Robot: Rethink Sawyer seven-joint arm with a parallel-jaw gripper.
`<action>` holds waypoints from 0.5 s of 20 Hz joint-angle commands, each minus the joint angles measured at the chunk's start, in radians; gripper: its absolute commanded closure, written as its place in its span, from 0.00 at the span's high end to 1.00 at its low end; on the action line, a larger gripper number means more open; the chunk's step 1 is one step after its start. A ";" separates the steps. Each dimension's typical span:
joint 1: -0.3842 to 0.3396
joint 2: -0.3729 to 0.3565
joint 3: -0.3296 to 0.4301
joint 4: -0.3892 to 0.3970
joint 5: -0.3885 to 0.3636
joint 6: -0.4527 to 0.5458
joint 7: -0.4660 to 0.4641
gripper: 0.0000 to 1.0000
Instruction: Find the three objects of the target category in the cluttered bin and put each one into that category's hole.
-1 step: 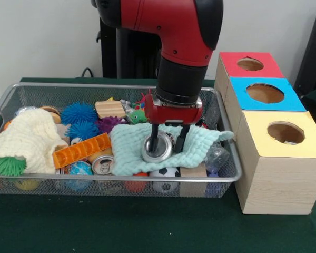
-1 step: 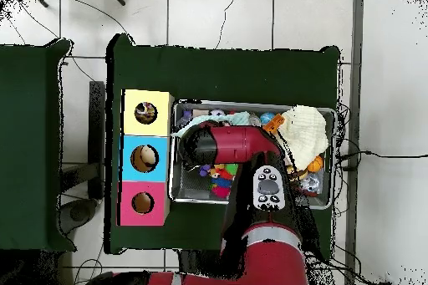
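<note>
Wire-mesh metal bin (image 1: 5, 100) sits on a dark green table cloth (image 1: 147, 232), packed with clutter. No brand, label or lettering can be read on anything.

Red and black arm descends into the bin at centre. Its gripper (image 1: 168, 141) has two black fingers (image 1: 154, 138) spread apart; one goes down into the open mouth of a silver metal can (image 1: 157, 148), the other stands outside the can's rim at 3 o'clock. Whether they press the can wall, I cannot tell. The can lies tilted on a mint-green knitted cloth (image 1: 127, 152).

From the can: a second silver can with pull-tab top (image 1: 102, 165) at 8 o'clock, touching an orange plastic perforated block (image 1: 81, 150). A cream knitted cloth (image 1: 26, 138) at 9 o'clock, with a green spiky ball (image 1: 10, 166) beneath its lower edge. Two blue spiky balls (image 1: 78, 113) at 10 o'clock, a wooden block (image 1: 110, 109) at 11 o'clock. A black-and-white football (image 1: 165, 173) at 6 o'clock, partly under the mint cloth; a small globe ball (image 1: 79, 168) at 8 o'clock.

At 3 o'clock, outside the bin, a row of three wooden boxes with round holes: yellow-topped box (image 1: 279, 132) nearest, blue-topped box (image 1: 264, 94) in the middle, red-topped box (image 1: 250, 64) farthest. The overhead view shows an object in both the yellow and blue holes.
</note>
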 commanded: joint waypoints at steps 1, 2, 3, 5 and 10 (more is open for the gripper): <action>-0.028 0.146 0.092 -0.066 -0.063 -0.101 0.049 1.00; -0.028 0.143 0.092 -0.064 -0.063 -0.099 0.049 1.00; -0.026 0.139 0.091 -0.067 -0.063 -0.080 0.043 1.00; -0.026 0.132 0.095 -0.067 -0.065 -0.060 0.036 1.00; -0.037 0.134 0.106 -0.046 -0.065 -0.156 0.080 0.00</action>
